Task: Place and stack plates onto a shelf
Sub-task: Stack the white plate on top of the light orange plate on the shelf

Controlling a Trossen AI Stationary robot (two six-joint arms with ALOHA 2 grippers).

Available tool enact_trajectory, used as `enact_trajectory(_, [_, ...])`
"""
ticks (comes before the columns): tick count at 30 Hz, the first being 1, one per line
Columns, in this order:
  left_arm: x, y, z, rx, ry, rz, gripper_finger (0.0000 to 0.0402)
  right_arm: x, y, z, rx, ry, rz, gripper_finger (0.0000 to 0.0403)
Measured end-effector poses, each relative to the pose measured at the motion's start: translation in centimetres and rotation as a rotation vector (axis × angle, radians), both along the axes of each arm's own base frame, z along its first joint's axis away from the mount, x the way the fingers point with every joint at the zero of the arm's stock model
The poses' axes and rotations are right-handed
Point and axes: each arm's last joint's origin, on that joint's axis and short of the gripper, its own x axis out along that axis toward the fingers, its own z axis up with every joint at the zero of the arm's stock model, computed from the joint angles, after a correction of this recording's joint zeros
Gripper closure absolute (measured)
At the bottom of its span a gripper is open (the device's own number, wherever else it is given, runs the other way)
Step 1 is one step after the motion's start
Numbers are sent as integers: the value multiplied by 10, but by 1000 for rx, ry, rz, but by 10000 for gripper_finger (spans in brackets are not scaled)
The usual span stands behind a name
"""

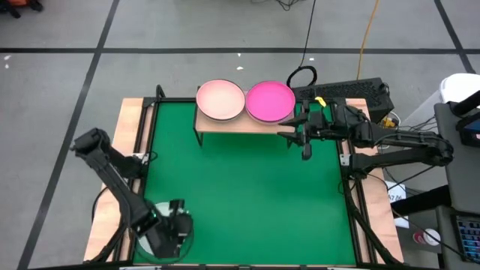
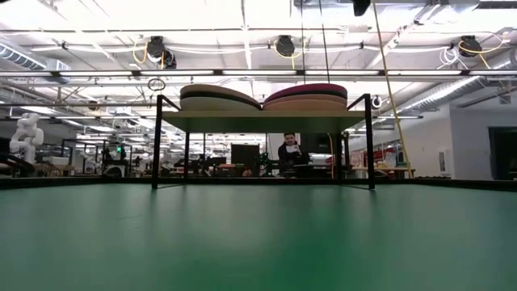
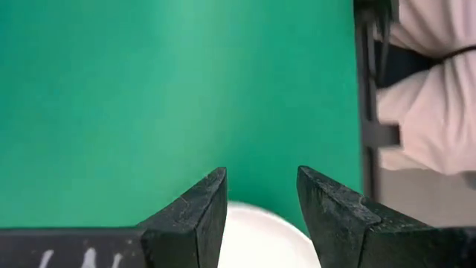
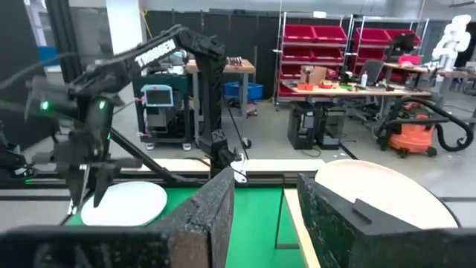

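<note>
Spread apart and holding nothing, my left gripper (image 1: 175,229) hung at the near left corner of the green mat (image 1: 247,187), right over a pale mint-white plate (image 1: 142,246) that lay just inside the mat's edge. Through my left wrist camera I saw both fingers (image 3: 195,223) standing clear of each other with that plate's rim (image 3: 256,238) just beyond them, not yet touched.

I judged this plate stiff, light and smooth, probably slippery under hard pads and liable to chip if dropped. The rim was the only sensible place to take it: one finger over the lip, one beneath.

Across the mat, the shelf (image 1: 247,124) stood at the far edge on thin black legs. It carried two stacks side by side, touching or nearly so: a pale pink plate (image 1: 220,100) topped the left stack and a bright magenta plate (image 1: 269,101) the right. From table height each stack (image 2: 220,98) showed several layers, though I could not count them.

My right gripper (image 1: 303,139) hovered just beside the shelf's right end, fingers apart and empty, with the magenta stack close by.
</note>
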Motion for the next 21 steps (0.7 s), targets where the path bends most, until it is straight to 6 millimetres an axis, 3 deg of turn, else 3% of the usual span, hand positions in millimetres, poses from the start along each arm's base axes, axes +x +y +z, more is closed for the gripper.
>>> enact_trajectory(6, [-9, -29, -27, -103, 112, 128, 233, 2, 4, 1, -3, -17, 22, 273])
enact_trajectory(11, [-7, -47, -53, -155, 257, 199, 272, 3, 7, 2, -7, -32, 38, 273])
enact_trajectory(16, [-3, -58, -60, -167, 384, 261, 314, 5, 10, 1, -5, -24, 54, 273])
enact_trajectory(21, [-3, -59, -61, -171, 408, 328, 320, 7, 15, -1, -4, -15, 77, 273])
